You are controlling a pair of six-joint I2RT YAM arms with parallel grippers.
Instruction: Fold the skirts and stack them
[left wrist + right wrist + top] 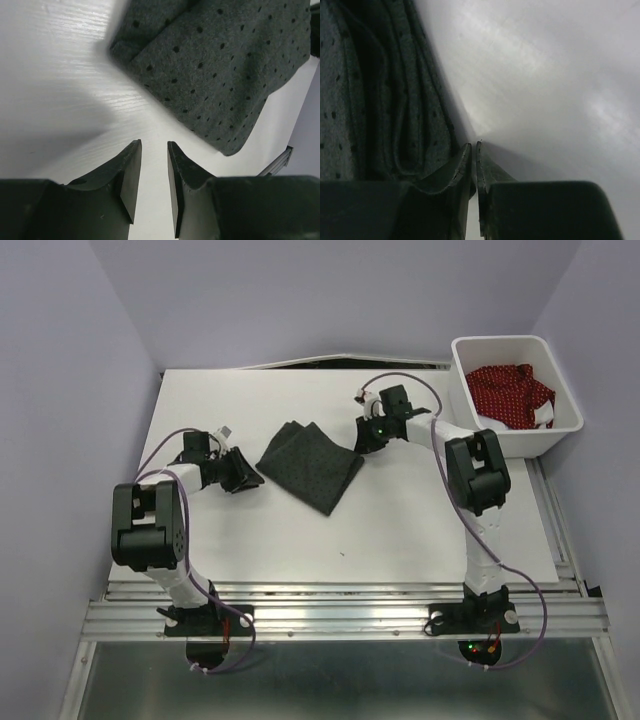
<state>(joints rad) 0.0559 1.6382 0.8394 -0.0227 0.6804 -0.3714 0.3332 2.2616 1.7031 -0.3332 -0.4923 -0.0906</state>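
White table (300,530), white rectangular bin (527,444) beside its far right corner, metal rails (340,615) along near edge

Both arms are built the same way: white tube-like links joined by boxy black joint housings. The left arm (150,525) and the right arm (478,472) each stand on a black base (205,622) at the bottom of the frame, where small red and green lights (470,646) glow. A thin purple cable (160,452) runs in loops along each arm. The left gripper (154,145) has two dark, matte fingers (131,175) — flat inner faces, curved backs. The right gripper (473,145) looks the same.
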